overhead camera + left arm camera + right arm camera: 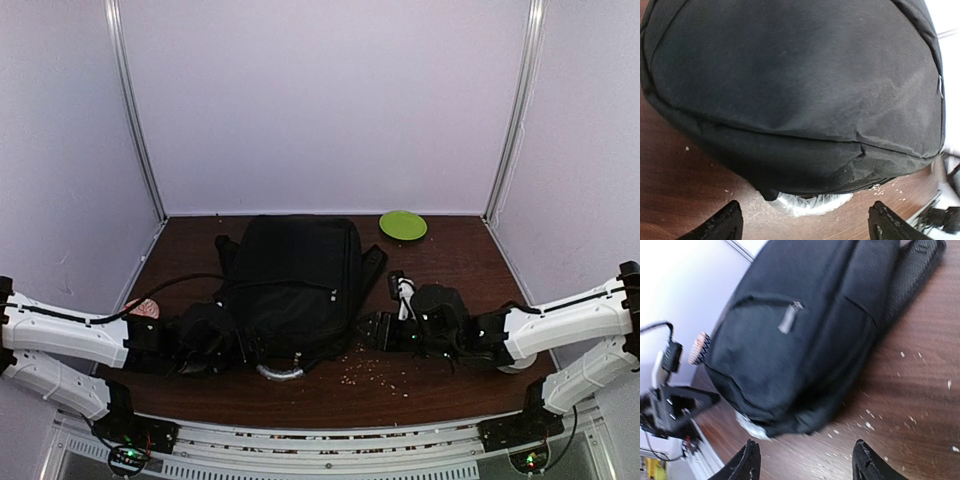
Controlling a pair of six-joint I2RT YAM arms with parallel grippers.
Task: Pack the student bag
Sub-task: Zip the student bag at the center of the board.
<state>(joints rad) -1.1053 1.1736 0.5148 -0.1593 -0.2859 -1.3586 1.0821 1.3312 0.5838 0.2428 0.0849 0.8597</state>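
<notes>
**Top view: a large soft black fabric backpack (295,285) lying flat on a dark brown wooden table (460,260), flanked by two robot arms.**

We see the backpack at the middle of the table, with a curved silvery rim (280,373) showing at its near end. The left gripper (228,350) sits at the bag's near left corner, the right gripper (370,326) just beside its near right edge. How their jaws stand we cannot tell from above. A small round green plate (403,224) rests near the back wall, apart from the bag. We note pale crumbs (378,370) scattered on the wood near the right gripper.
</notes>
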